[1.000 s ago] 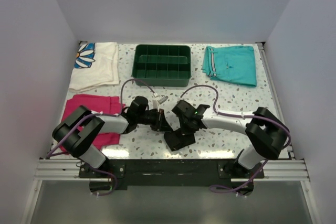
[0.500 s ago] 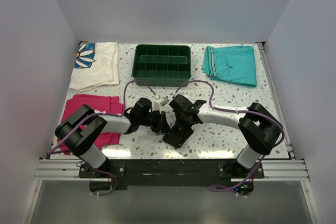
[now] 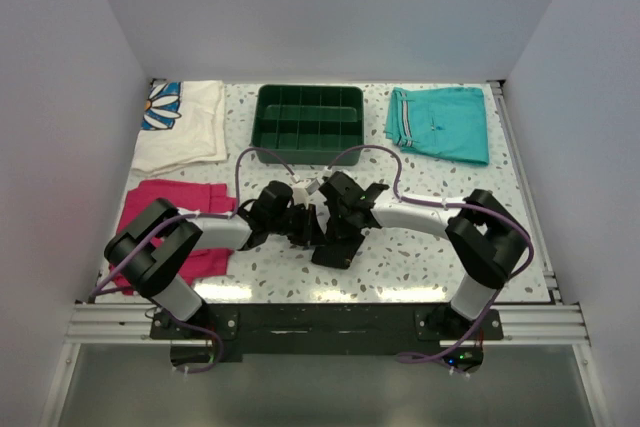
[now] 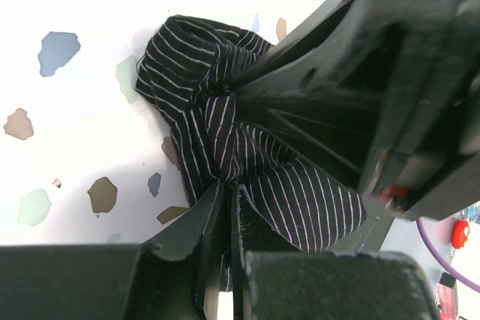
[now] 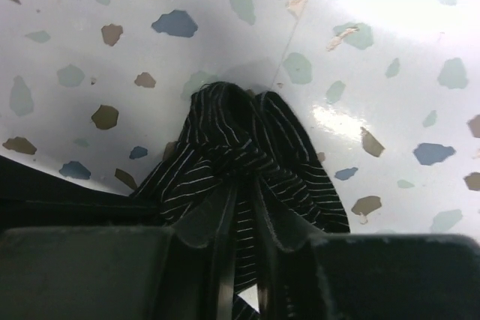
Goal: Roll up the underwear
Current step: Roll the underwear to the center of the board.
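Left gripper (image 4: 227, 198) jaws nearly together, pinching a fold of the underwear (image 4: 214, 121); right gripper (image 5: 244, 196) jaws a slit apart with striped cloth between, grip unclear. The bunched garment lies on the table (image 5: 360, 50), front centre, largely hidden from above under both wrists

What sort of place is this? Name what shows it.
Probably a robot test cell for laundry handling: plain white walls box in a speckled tabletop, two black-and-white robot arms are mounted along an aluminium rail, and folded teal shorts lie beside a green divided plastic tray.
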Tool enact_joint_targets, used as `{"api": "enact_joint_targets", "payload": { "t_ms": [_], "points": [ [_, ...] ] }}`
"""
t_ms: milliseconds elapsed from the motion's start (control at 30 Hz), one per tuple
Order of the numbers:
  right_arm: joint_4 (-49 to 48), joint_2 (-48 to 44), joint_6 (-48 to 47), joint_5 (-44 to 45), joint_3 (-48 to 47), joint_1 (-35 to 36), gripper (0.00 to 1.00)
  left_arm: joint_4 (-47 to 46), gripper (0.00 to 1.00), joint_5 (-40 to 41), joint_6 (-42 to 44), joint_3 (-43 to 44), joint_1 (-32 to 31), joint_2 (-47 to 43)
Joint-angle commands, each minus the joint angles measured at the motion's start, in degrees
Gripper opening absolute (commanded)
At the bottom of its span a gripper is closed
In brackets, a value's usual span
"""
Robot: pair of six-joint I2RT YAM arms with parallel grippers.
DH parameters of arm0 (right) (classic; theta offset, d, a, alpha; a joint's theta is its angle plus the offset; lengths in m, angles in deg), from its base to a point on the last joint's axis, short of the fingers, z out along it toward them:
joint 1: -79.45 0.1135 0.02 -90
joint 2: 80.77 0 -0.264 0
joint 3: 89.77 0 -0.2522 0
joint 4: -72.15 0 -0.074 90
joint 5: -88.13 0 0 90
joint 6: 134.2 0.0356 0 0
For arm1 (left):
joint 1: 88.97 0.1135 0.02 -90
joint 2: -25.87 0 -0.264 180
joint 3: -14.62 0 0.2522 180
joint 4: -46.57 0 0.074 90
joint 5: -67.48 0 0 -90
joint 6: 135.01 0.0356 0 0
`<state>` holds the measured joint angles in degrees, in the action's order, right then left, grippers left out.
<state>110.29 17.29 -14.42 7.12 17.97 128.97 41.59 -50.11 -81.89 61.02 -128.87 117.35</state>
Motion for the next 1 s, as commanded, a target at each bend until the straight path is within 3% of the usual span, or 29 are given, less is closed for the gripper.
{"api": "enact_joint_targets", "payload": {
  "t_ms": [0, 100, 233, 467, 767, 967],
  "points": [
    [1.28, -6.55, -2.09, 6.81, -0.39, -0.91, 0.31, 0.99, 0.12, 0.97, 0.23, 1.46, -0.44, -0.61],
    [0.24, -12.6, -4.55, 6.22, 0.49, -0.83, 0.44, 0.64, 0.12, 0.35, 0.32, 1.55, -0.35, 0.1],
    [-2.4, -18.69, -11.05, -7.44, 2.77, -0.91, 0.52, 0.72, 0.12, -0.27, 0.58, 2.42, -0.53, 0.8],
    [-1.27, -19.84, -19.66, -21.37, 6.9, -0.39, 0.54, 1.78, 0.13, -1.23, 0.5, 4.36, -0.62, 2.03],
    [1.37, -19.4, -23.19, -23.06, 5.68, 3.65, 0.53, 4.41, 0.13, -0.88, 0.94, 5.32, -0.62, 2.74],
    [3.49, -17.38, -22.93, -18.93, 4.97, 9.37, 0.51, 5.47, 0.13, -0.97, 1.46, 6.73, -0.62, 3.53]
  ]
}}
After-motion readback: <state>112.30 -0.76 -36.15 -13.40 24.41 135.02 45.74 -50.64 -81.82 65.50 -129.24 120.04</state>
